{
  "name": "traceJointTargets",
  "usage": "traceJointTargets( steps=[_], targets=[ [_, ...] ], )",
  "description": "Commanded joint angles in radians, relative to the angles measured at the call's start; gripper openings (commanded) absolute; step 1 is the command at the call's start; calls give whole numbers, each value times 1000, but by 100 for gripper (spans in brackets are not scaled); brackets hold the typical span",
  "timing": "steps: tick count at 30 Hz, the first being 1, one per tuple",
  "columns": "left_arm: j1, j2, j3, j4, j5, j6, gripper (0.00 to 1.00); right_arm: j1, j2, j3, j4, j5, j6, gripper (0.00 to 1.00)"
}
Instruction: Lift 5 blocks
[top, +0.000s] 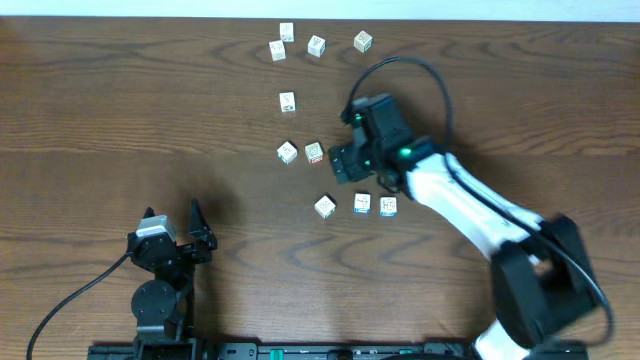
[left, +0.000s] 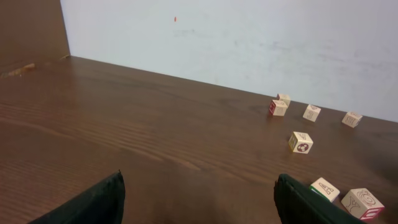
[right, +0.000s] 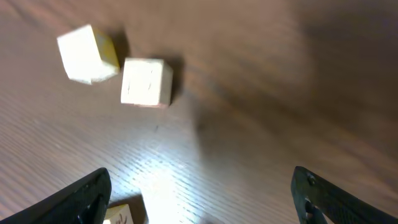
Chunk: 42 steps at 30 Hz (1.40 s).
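Brown wooden desk (top: 120, 110) carries 10 small white printed blocks (top: 363, 41), all lying on it and none lifted; 4 sit at the far edge, 1 alone below them, a pair at mid-desk, 3 in a row nearer the robot. The right hand (top: 338, 160) hangs with fingers spread and nothing between them, just beside the red-marked block (top: 314, 152) of the pair; in the wrist view that block lies ahead of the fingertips and off toward the left finger, so the hand likely has to shift that way before closing. The left hand (top: 175, 222) rests spread and empty, well apart from every block; the right arm is much the nearer.
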Motion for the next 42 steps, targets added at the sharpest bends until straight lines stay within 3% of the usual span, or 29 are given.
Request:
traceJointTargets(
  steps=[1, 8, 13, 19, 24, 28, 42],
  targets=[
    [-3, -5, -17, -43, -10, 14, 77, 40, 104, 84, -5, -39, -47, 89],
    [-3, -5, -17, -43, -10, 14, 77, 79, 205, 204, -19, -38, -50, 86],
    [-3, -5, -17, -43, -10, 14, 77, 90, 222, 207, 10, -2, -53, 75],
    [-3, -5, -17, -43, -10, 14, 77, 91, 275, 207, 31, 11, -73, 72],
    [-3, -5, -17, -43, -10, 14, 77, 93, 301, 207, 80, 13, -73, 61],
    [-3, -5, -17, -43, -10, 14, 77, 93, 301, 208, 130, 23, -72, 58],
    [-3, -5, -17, -43, -10, 14, 77, 93, 293, 230, 101, 34, -53, 19]
  ],
)
